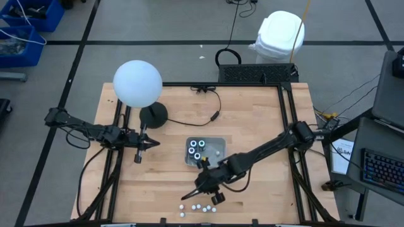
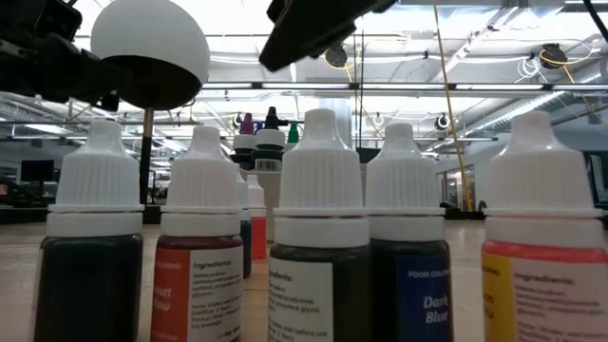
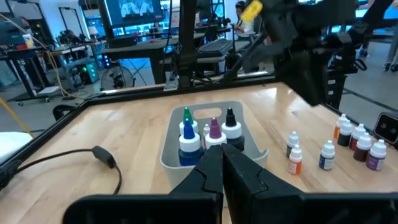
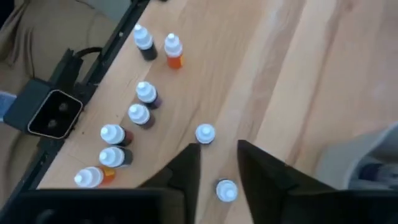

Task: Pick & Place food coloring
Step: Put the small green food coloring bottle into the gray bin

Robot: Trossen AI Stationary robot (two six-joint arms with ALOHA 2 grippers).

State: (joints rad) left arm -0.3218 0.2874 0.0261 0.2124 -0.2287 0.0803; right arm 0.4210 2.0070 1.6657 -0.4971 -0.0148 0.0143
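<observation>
With my right claw spread apart and empty above two loose bottles, I'm lining up a pick. Next: drop, clamp one, carry it to the tray.

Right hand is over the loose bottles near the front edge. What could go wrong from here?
1. The right hand hangs with fingers apart above two white-capped bottles standing close together; descending on one could topple the other.
2. The row of bottles stands near the table's front edge, so a knock may roll one off.
3. The tray already holds bottles, leaving less room to place more.
</observation>
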